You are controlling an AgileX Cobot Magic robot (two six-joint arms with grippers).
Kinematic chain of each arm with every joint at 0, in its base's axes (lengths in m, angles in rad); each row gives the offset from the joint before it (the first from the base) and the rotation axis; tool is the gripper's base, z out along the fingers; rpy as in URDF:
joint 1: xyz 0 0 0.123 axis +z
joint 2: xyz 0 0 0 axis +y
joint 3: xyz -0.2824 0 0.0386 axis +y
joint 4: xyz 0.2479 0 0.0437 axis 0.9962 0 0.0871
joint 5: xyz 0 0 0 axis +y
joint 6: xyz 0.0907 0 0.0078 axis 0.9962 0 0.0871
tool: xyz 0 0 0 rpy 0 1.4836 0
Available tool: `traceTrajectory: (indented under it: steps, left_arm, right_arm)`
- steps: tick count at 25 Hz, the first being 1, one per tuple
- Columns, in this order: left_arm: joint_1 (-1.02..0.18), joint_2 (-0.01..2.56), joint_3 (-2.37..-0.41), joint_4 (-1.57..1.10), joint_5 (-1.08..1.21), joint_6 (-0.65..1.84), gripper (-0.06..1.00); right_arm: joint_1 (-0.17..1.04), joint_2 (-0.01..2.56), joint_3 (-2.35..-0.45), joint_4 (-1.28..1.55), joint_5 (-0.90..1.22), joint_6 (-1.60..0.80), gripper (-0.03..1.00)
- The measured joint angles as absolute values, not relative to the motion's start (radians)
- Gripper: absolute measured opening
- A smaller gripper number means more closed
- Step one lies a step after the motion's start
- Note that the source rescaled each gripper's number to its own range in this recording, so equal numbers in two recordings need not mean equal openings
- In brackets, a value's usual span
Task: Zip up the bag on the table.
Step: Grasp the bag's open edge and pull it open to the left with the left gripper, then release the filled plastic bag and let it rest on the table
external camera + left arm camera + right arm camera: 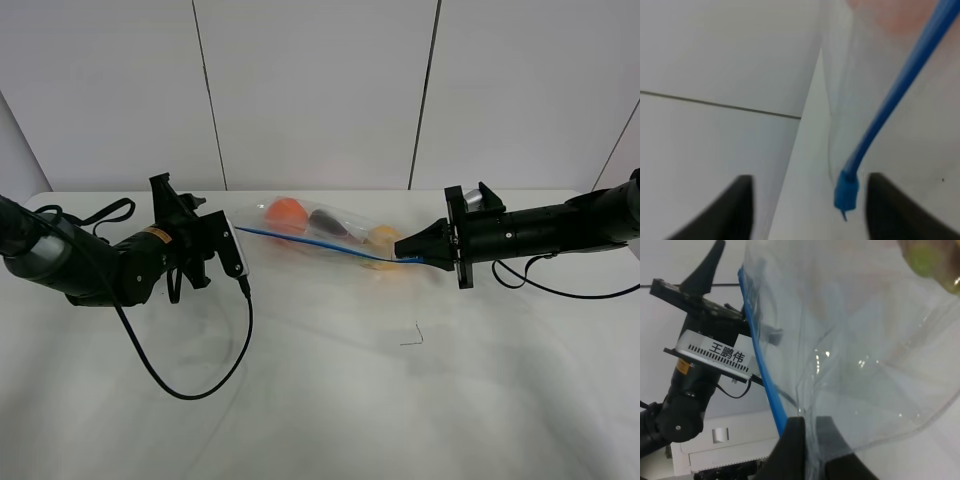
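Note:
The clear bag lies on the white table between my grippers, with orange, purple and yellow produce inside. Its blue zipper strip runs along the near edge. My left gripper is open at the bag's left end. In the left wrist view the blue slider sits between the two dark fingers, close to one of them, at the end of the strip. My right gripper is shut on the bag's right end. The right wrist view shows its gripper pinching the plastic beside the strip.
A small dark bent mark lies on the table in front of the bag. The left arm's black cable loops over the table toward the front. A panelled white wall stands behind. The left arm shows in the right wrist view.

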State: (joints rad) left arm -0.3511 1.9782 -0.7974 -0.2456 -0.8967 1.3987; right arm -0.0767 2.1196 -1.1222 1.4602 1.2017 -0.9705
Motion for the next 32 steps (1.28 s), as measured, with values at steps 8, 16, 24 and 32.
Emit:
traceTrajectory:
  steps: [8,16,24,32]
  left_arm:
    - [-0.252,1.978,-0.797,-0.251,-0.896,1.385,0.93]
    - [-0.234,1.978,-0.797,-0.258,-0.893,1.114,0.94]
    - [-0.234,1.978,-0.797,-0.393,-0.891,0.845,0.94]
    - [-0.234,1.978,-0.797,-0.586,-0.886,0.659,0.94]
  right_arm:
    - [-0.077,2.12,-1.122,1.46,1.202,-0.97,0.0]
    - [-0.077,2.12,-1.122,1.459,1.202,-0.97,0.0]
    - [-0.077,2.12,-1.122,1.459,1.202,-0.97,0.0]
    - [-0.077,2.12,-1.122,1.459,1.202,-0.97,0.0]
